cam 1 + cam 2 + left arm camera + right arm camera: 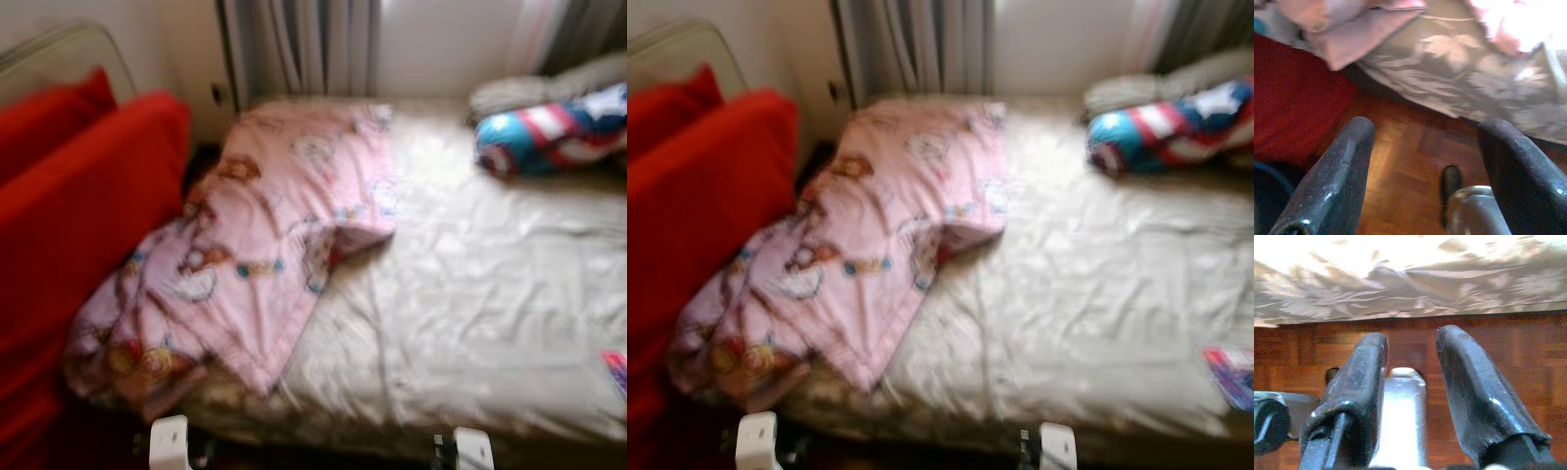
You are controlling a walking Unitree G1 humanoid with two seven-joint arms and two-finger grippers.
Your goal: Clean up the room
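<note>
A crumpled pink blanket [265,245] with cartoon prints lies across the left part of a bed covered by a beige sheet [470,294]; one corner hangs over the near edge. The head views are blurred. My left gripper [1425,129] hangs low beside the bed with its fingers [1337,176] wide apart and nothing between them, over the wooden floor [1400,186]. My right gripper [1411,338] also hangs low before the bed's edge, open and holding nothing.
Red cushions [78,196] stand against the bed's left side. A blue, red and white pillow [549,127] lies at the far right, by grey curtains [304,44]. A small colourful item [1229,374] rests at the sheet's right edge.
</note>
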